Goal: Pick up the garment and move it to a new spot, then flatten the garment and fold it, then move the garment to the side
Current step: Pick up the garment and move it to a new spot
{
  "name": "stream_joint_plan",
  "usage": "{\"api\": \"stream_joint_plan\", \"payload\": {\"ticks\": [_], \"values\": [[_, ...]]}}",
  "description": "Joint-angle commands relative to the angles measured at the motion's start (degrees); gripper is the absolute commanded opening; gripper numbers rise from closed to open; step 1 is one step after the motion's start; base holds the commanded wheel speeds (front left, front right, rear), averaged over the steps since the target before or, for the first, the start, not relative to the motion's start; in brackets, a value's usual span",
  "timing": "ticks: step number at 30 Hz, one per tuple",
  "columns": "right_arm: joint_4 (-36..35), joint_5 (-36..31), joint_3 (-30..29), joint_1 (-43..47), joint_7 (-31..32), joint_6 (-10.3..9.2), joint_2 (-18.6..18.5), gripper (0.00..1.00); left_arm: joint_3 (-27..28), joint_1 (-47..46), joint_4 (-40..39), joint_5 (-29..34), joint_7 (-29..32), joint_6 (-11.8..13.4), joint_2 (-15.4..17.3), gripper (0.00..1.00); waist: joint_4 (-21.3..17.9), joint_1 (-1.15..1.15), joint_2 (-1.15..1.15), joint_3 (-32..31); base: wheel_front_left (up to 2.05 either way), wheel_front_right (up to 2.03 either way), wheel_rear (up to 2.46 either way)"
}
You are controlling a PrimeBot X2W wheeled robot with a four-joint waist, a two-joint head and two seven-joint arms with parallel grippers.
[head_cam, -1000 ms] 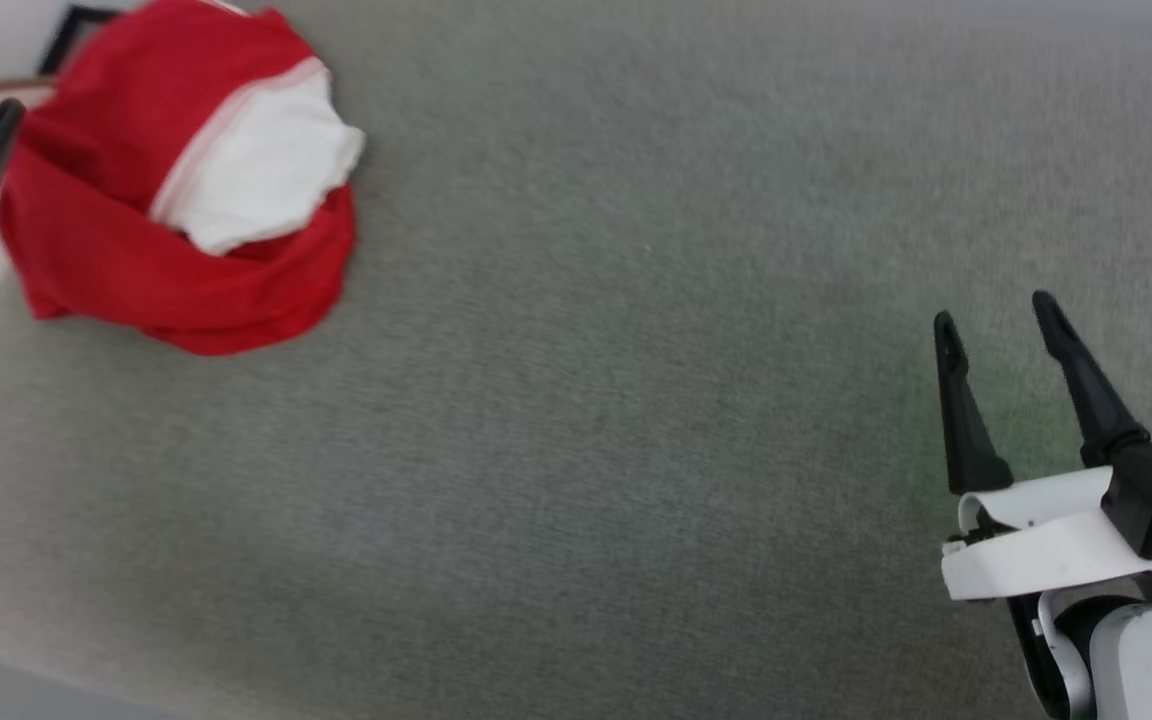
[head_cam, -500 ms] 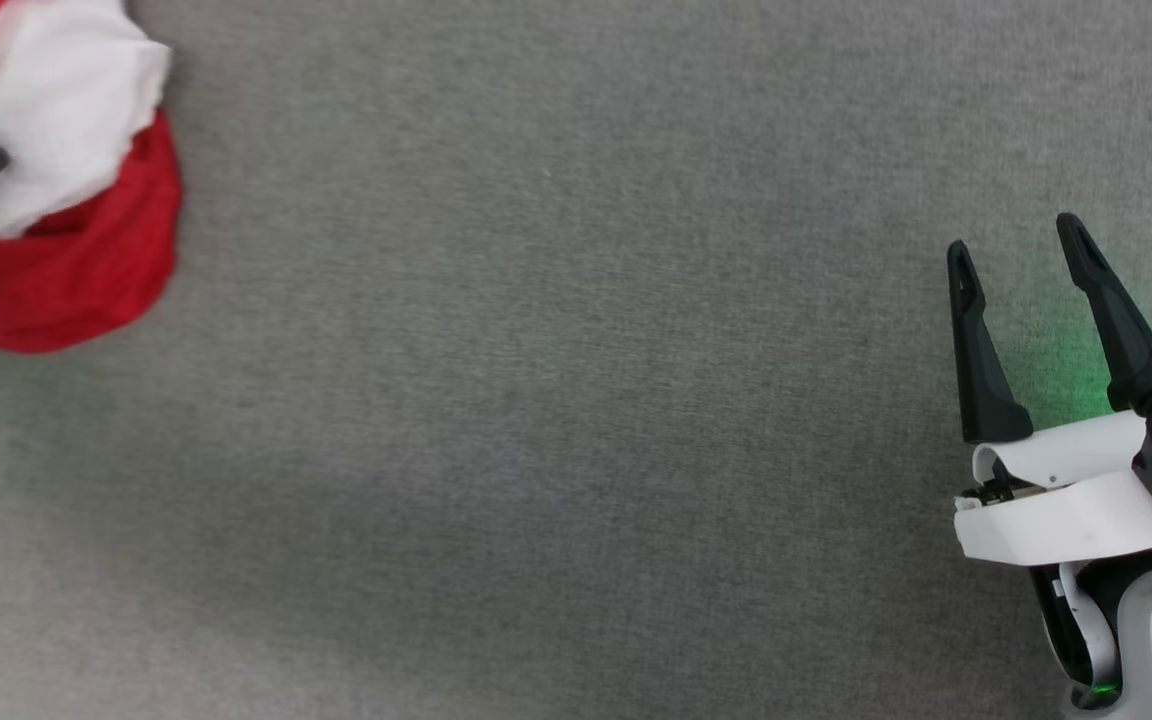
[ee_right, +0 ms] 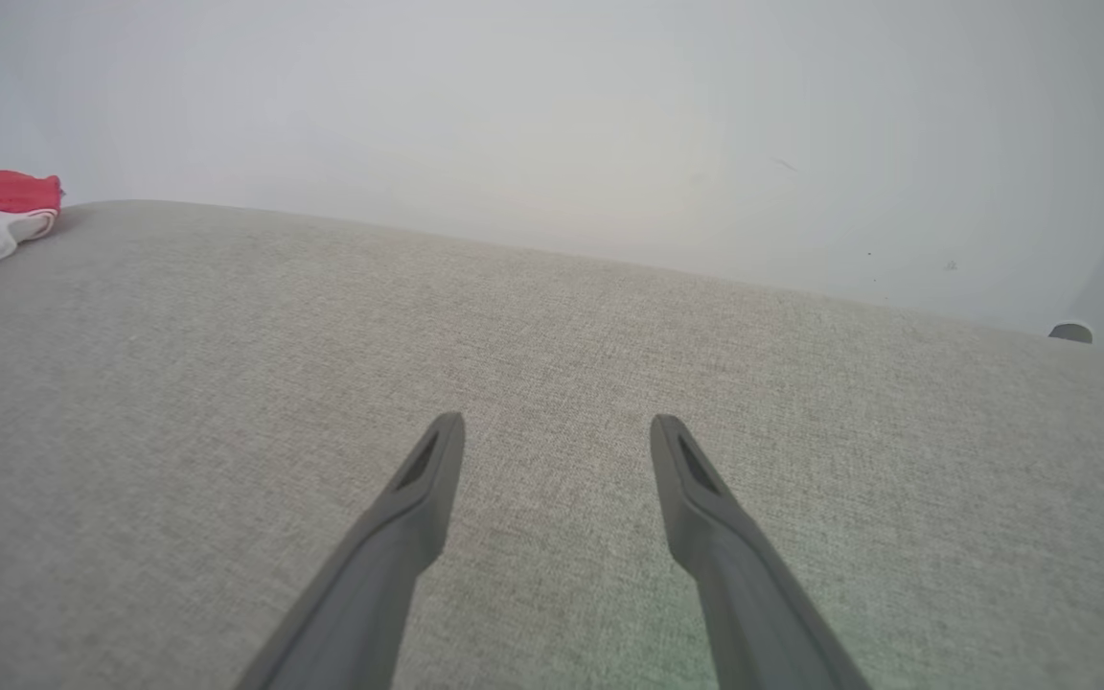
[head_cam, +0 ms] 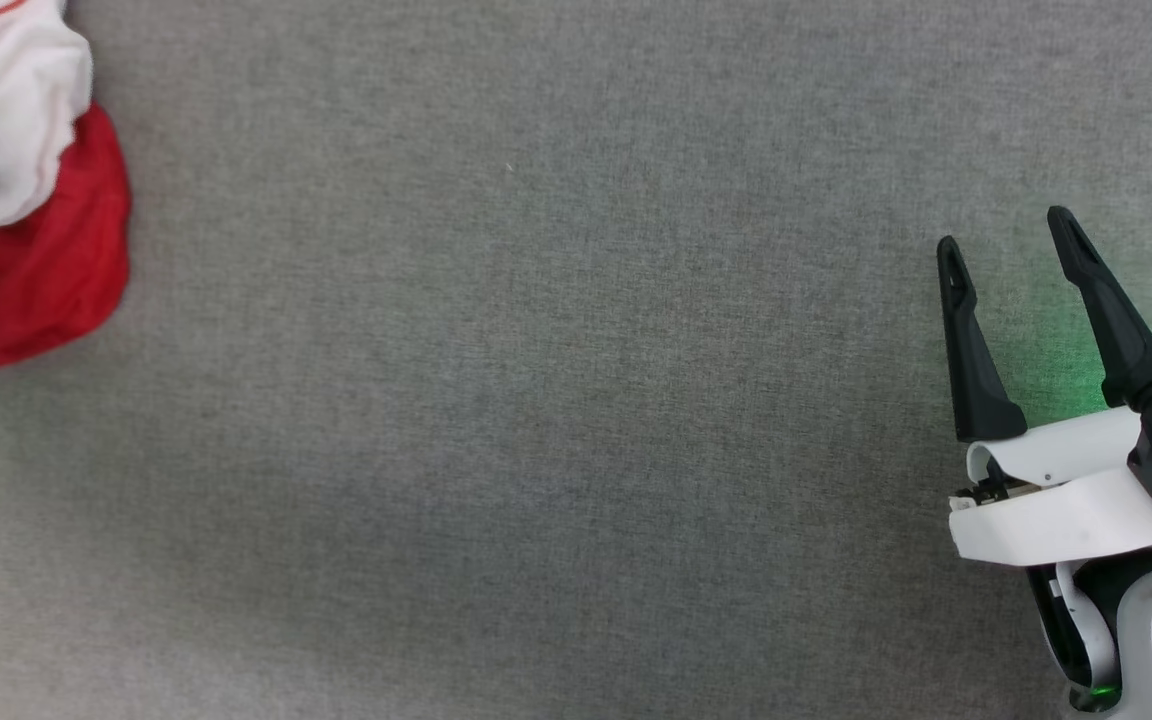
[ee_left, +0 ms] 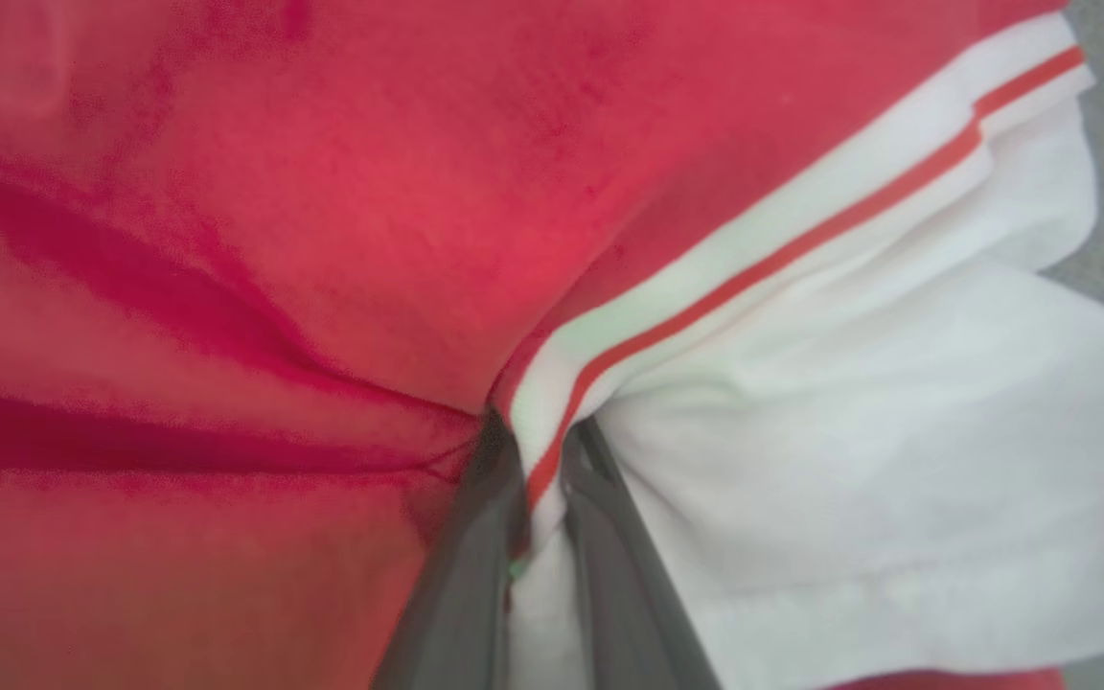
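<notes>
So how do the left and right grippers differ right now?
The left gripper has its fingers nearly together, pinching the garment at its striped trim; the right gripper has its fingers spread wide and holds nothing. The left one is buried in fabric; the right one hangs over the grey surface, far from the garment. Both have two long dark fingers.

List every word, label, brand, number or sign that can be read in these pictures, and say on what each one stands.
There is no text to read.
The garment presents plain red cloth, a white sleeve and striped trim, with no letters on the parts in view.
The grey fabric surface bears no print or label.
</notes>
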Motion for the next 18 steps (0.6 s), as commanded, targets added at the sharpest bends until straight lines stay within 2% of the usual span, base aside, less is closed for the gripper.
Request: {"api": "stream_joint_plan", "payload": {"ticks": [1,11,18], "values": [[0.0,0.3,-0.1,0.4,0.1,0.02,-0.2,1.0,-0.5,0.8,1.2,0.4,-0.3,-0.3,-1.1,0.0,0.7,0.0,0.0,-1.7,0.0,0.0,0.0],[1.7,1.3,-0.8,3.7,-0.1,0.02,-0.5,1.0,-2.9,-1.7,2.1,1.6,-6.2,-0.5,-1.6,0.0,4.4,0.0,0.0,-10.6,0.0,0.0,0.0],[4.1,2.5,-0.3,6.1,-0.8,0.02,0.1,1.0,-6.4,-2.8,-1.4,1.5,-9.3,-0.4,-1.7,0.0,6.9,0.0,0.0,-18.4,0.0,0.0,0.0]]}}
